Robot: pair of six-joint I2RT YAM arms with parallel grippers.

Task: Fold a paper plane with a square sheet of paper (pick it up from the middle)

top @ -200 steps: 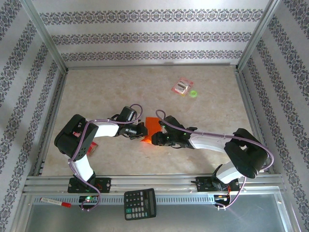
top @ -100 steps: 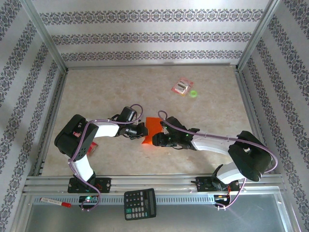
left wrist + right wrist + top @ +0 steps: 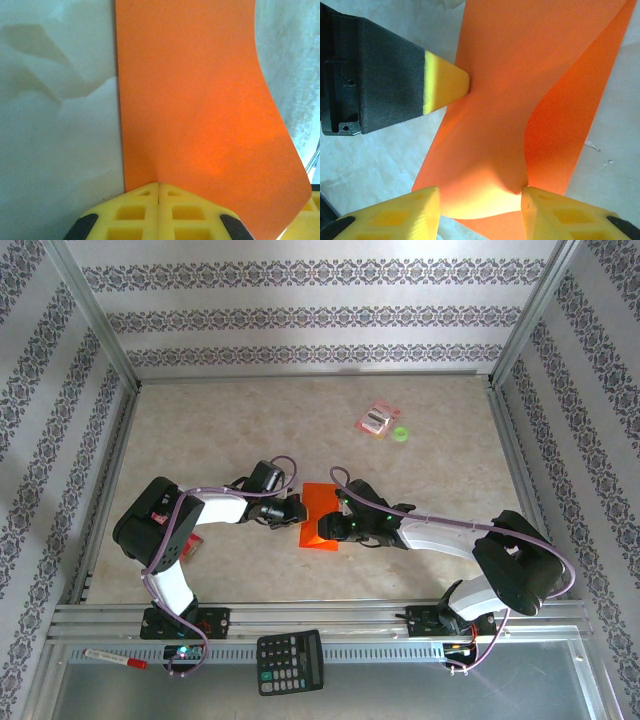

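The left gripper [image 3: 159, 187] is clenched on the near edge of the sheet [image 3: 200, 110]. Its two yellow fingers [image 3: 135, 200] meet with no gap. The orange paper runs out from their seam, straight ahead of the tips and off to their right, over the pale table [image 3: 55, 125]. Its right edge bows.

The right gripper [image 3: 480, 200] is released, jaws partly open with the sheet between them. The paper is doubled over here, one layer curling across the other. The bend of the curl touches the inner tip of this gripper's right-hand finger [image 3: 560, 217]. The other finger [image 3: 395, 217] sits by the sheet's lower left corner; whether it touches, I cannot tell. Ahead and to the left, the left gripper's yellow fingertip [image 3: 445, 80] meets the sheet's edge.

From above, the two grippers face each other across the sheet, the left gripper at its left edge, the right gripper [image 3: 325, 528] over its near part. A packet [image 3: 379, 419] lies well beyond the right gripper. A calculator [image 3: 290, 661] lies well behind both grippers, by the arm bases.
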